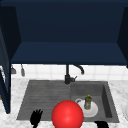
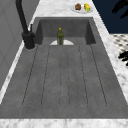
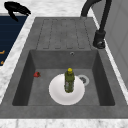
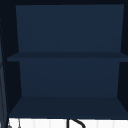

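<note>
Left hand near red ball

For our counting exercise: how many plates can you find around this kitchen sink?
2. A white plate lies in the sink basin under the green bottle; another plate with food sits on the counter beyond the basin.

Basin: right part of the sink, draining board to its left.
Bottle: upright on the plate in the basin.
Tap: behind, centre.
Hands: left hand and right hand at the front edge.

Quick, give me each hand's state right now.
Left hand: open, fingers spread, holding nothing.
Right hand: cannot be told.
</note>
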Controlling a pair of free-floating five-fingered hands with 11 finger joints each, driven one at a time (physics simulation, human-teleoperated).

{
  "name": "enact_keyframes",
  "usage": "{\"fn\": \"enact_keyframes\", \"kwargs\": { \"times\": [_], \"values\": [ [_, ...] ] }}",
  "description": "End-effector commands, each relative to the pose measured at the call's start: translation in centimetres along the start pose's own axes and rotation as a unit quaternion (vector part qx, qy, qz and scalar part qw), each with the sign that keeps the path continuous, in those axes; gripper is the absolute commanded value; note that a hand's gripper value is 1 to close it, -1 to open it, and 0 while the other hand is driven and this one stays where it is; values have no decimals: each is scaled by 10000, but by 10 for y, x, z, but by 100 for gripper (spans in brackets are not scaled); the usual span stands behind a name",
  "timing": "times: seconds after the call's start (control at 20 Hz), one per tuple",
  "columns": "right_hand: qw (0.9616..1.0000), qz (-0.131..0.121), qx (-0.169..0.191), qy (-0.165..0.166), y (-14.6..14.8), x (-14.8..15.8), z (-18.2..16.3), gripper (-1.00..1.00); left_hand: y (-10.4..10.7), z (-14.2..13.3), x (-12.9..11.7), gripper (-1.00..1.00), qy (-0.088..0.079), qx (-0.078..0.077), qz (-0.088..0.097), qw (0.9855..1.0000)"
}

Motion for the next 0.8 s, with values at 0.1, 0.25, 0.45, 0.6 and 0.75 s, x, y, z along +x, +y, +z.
{"fn": "enact_keyframes", "kwargs": {
  "times": [0.1,0.25,0.45,0.6,0.75],
  "values": [
    [10000,75,29,-37,-6,1,-2,-100,0,0,0,0,13,19,-37,10000],
    [9998,124,97,-79,-11,3,-7,-100,0,0,0,0,26,36,-81,10000],
    [9995,204,254,-59,-19,9,-20,-100,0,-1,-1,0,39,54,-119,9999],
    [9987,264,431,-20,-28,15,-36,-100,0,-1,-1,0,47,65,-138,9999],
    [9980,289,565,-15,-36,18,-52,-100,-1,-1,-1,0,53,73,-152,9998]
  ]
}}
